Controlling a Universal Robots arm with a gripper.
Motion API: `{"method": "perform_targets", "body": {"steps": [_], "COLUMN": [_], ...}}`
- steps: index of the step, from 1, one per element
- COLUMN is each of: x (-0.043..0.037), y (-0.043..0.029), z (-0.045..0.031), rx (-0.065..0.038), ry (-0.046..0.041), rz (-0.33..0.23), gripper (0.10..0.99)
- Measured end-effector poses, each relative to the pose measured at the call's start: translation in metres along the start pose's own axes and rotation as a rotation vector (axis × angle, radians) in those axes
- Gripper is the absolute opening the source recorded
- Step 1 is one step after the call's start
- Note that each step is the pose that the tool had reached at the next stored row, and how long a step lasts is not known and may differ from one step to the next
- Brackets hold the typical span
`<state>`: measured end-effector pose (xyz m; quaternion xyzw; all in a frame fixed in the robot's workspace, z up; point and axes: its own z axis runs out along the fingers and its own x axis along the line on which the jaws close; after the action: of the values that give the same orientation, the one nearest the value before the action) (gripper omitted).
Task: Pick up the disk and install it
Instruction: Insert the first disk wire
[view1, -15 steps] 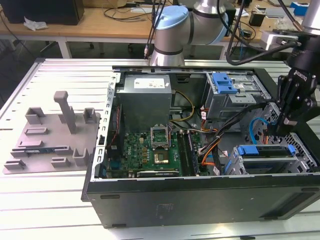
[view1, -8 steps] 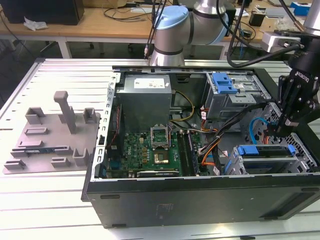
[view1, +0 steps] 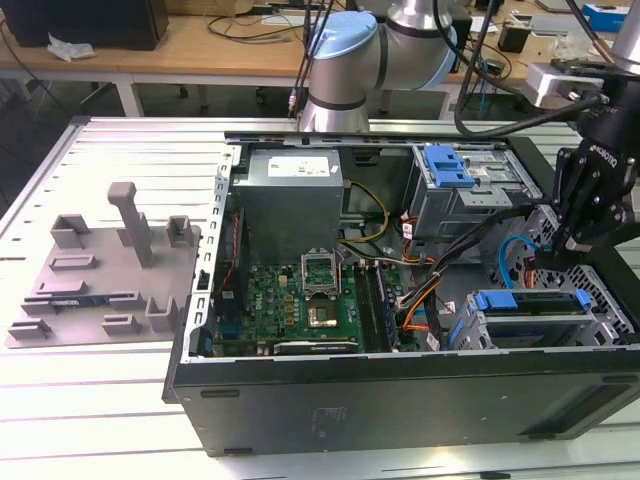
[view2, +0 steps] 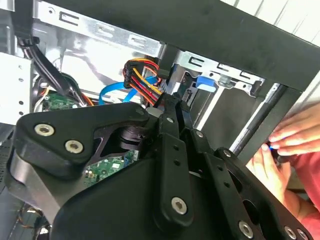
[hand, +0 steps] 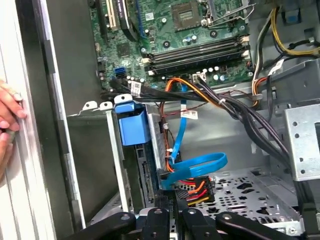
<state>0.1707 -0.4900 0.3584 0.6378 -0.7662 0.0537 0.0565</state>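
Observation:
The disk (view1: 528, 301) sits inside the drive cage (view1: 600, 330) at the front right corner of the open computer case. Its blue carrier frame shows along the cage's top, and its metal body is hidden by the cage. In the first wrist view the blue carrier end (hand: 132, 125) stands on the cage rail. My black gripper (view1: 572, 243) hangs just behind and above the cage among the cables. Its fingertips (hand: 156, 216) lie close together beside the blue data cable (hand: 197, 167) and the red-yellow power plug (hand: 195, 189). The blue cable's plug end is held between them.
A person's hands hold a small object beyond the case's outer side wall by the cage. A ridged blue latch (view1: 447, 165) tops the upper bay. The motherboard (view1: 300, 300), the power supply (view1: 290, 200) and cable bundles crowd the case. A grey fixture tray (view1: 110, 270) lies on the table.

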Motion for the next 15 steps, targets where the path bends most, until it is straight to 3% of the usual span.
{"method": "perform_targets", "body": {"steps": [1,2,6,15], "x": [0.0081,0.0134,0.0174,0.0243], "y": [0.0004,0.0008,0.0008,0.0024], "z": [0.0005,0.0013,0.0019,0.003], "rx": [-0.003,-0.002,0.01,0.023], "ry": [-0.0334,-0.0552,-0.0615,-0.0863], "rz": [-0.011,-0.033,-0.07,-0.128], "gripper": [0.165,0.165,0.165,0.165]}}
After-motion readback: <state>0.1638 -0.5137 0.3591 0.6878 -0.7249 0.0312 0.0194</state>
